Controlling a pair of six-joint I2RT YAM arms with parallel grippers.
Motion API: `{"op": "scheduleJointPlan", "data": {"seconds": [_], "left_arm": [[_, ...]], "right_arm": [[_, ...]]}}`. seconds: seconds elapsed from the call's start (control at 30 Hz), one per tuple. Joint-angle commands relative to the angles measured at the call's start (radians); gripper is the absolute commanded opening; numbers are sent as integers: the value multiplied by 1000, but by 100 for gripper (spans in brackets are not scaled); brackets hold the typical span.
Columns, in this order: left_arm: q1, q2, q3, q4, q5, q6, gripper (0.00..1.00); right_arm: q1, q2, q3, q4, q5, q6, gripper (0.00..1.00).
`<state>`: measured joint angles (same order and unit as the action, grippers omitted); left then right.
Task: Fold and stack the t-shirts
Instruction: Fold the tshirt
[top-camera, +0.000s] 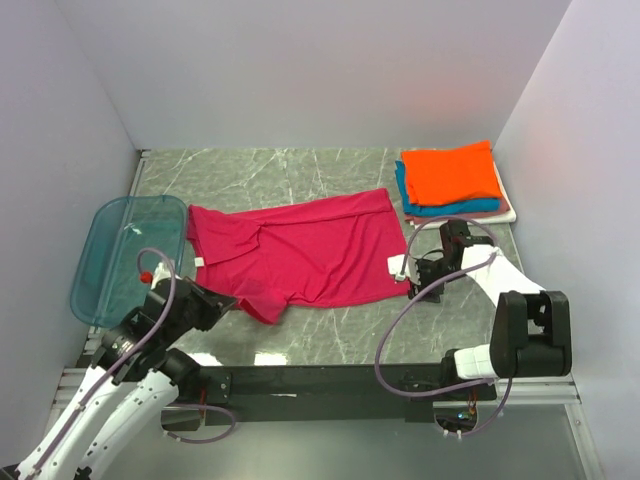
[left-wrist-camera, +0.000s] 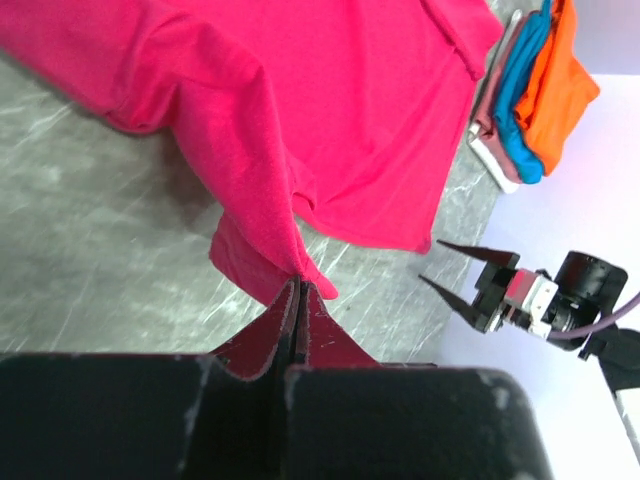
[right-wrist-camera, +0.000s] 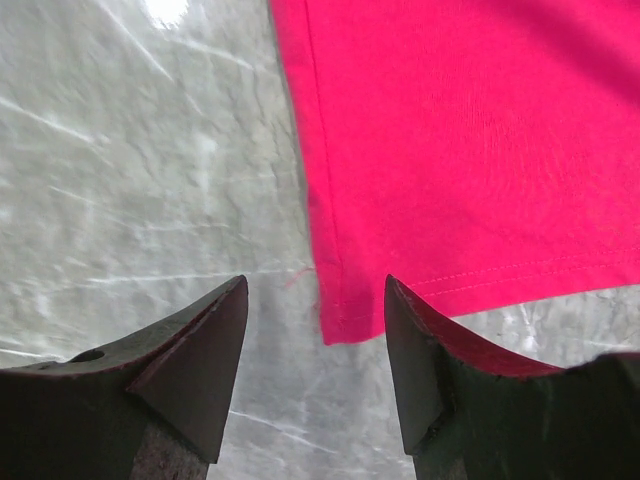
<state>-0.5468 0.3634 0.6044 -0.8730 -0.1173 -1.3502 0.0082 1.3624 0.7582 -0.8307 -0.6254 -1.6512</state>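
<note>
A magenta-red t-shirt (top-camera: 310, 245) lies spread flat in the middle of the table. My left gripper (top-camera: 232, 300) is shut on a lifted fold of it at the near left sleeve; in the left wrist view the jaws (left-wrist-camera: 298, 292) pinch the cloth (left-wrist-camera: 330, 120). My right gripper (top-camera: 411, 277) is open at the shirt's near right hem corner. In the right wrist view that corner (right-wrist-camera: 345, 315) lies between the spread fingertips (right-wrist-camera: 315, 292), untouched. A stack of folded t-shirts (top-camera: 450, 175), orange on top, then teal-blue, pinkish and white, sits at the back right.
A translucent blue plastic tray (top-camera: 120, 250) leans at the left edge beside my left arm. Grey walls close in the left, back and right. The folded stack (left-wrist-camera: 535, 95) and the open right gripper (left-wrist-camera: 455, 275) also show in the left wrist view.
</note>
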Motion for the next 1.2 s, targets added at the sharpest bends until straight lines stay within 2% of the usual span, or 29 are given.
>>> {"op": "scheduleJointPlan", "data": {"seconds": [0.0,0.23,0.33,0.43,0.47,0.53,0.57,0.6,0.83,1.17], "left_arm": [[-2,-30,37,-75,36,-21,0],[-4,-43,54,-112,109,-15,0],[-2,-37,67,-127,146,-4,0],[-2,-29,98,-179,154,0,0],[-2,-30,107,-196,150,0,0],[-2,-40,123,-221,150,-4,0],[-4,-50,124,-240,150,-6,0],[-2,-55,129,-251,153,-10,0],[-2,-86,185,-359,137,-27,0],[-4,-83,273,-471,120,-33,0]], "right_arm": [[-4,24,-11,48,45,-62,63],[-4,75,-43,117,105,-53,58],[-2,101,-40,127,115,-53,53],[-4,109,-46,134,125,-47,42],[-2,104,-56,140,127,-47,33],[-4,92,-65,140,130,-50,24],[-2,84,-72,136,127,-51,11],[-29,67,-76,136,125,-53,1],[-111,-20,-97,70,119,-120,0],[-165,-124,-143,-33,115,-186,0]]}}
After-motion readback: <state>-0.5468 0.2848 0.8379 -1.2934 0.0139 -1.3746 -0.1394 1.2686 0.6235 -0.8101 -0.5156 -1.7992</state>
